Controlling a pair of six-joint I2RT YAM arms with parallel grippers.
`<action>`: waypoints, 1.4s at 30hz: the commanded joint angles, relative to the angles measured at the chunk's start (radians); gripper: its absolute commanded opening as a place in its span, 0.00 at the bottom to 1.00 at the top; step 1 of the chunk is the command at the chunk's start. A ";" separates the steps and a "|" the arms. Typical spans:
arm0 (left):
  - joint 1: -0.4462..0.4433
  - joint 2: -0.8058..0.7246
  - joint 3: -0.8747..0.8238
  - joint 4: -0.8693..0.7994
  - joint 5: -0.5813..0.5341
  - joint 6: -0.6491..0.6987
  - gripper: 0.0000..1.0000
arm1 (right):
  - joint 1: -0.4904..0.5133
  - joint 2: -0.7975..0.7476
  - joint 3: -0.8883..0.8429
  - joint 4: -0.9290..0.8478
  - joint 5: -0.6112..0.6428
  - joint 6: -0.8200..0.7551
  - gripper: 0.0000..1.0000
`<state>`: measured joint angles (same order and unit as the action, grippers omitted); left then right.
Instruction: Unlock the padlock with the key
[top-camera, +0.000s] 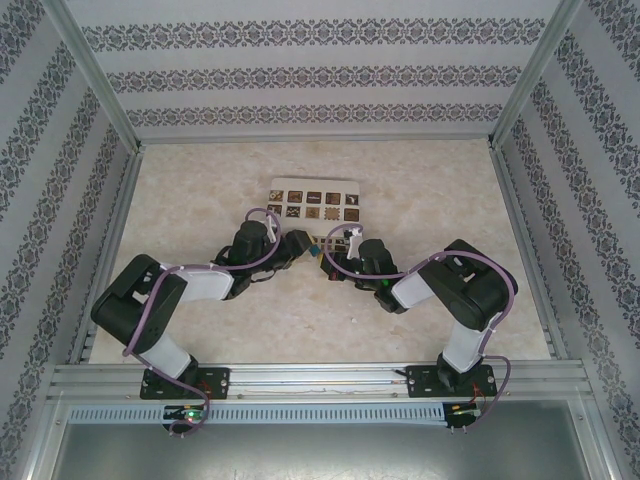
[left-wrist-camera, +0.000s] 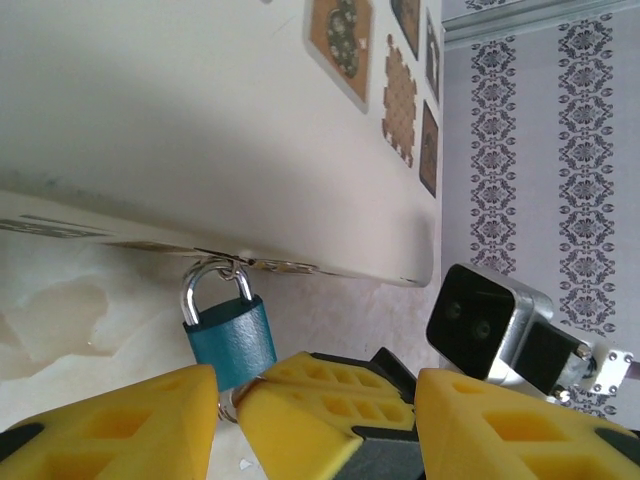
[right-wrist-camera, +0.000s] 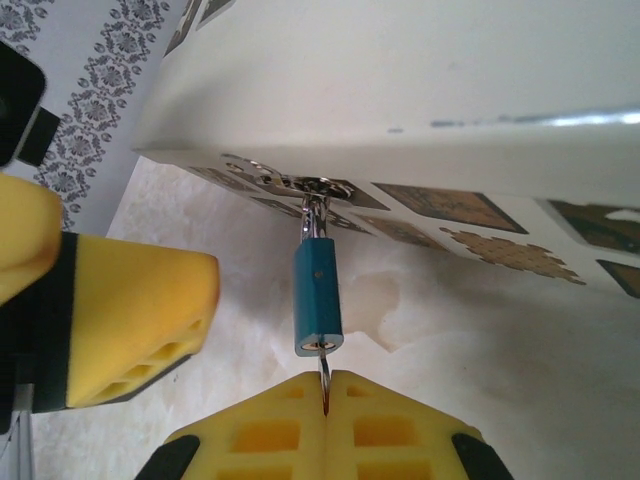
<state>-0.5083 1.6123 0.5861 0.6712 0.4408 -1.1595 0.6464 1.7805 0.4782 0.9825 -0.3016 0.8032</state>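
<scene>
**At the box's near edge: key in the padlock, right gripper on the key**

Against the near side of the white box (right-wrist-camera: 420, 70), the blue padlock (right-wrist-camera: 318, 298) is hooked by its silver shackle (left-wrist-camera: 215, 283) through a small metal hasp (right-wrist-camera: 300, 185). Its body points away from the box, with the keyhole at the far end. The lock hangs clear of the table.

The key (right-wrist-camera: 323, 368) shows as a thin metal sliver running from the keyhole straight into the right gripper (right-wrist-camera: 326, 395). That gripper's yellow fingers are pressed together, clamped on the key just beyond the lock.

The left gripper (left-wrist-camera: 318, 385) has its jaws apart, one finger on each side of the padlock and of the right gripper's tips. From the right wrist, its nearer finger (right-wrist-camera: 140, 310) stands beside the lock with a gap between them.

From above, both arms meet at the middle of the table (top-camera: 450, 300), in front of the box.
</scene>
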 joint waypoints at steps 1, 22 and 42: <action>0.009 0.031 -0.010 0.084 0.009 -0.041 0.55 | 0.018 -0.023 0.029 0.045 -0.008 0.042 0.00; 0.005 0.199 -0.045 0.336 -0.013 -0.198 0.44 | 0.027 -0.029 0.072 0.012 0.000 0.150 0.00; -0.012 0.214 -0.007 0.254 -0.017 -0.198 0.43 | 0.012 -0.043 0.082 0.001 -0.013 0.193 0.00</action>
<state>-0.5106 1.8076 0.5587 0.9985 0.4149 -1.3151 0.6563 1.7695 0.5304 0.9443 -0.2916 0.9794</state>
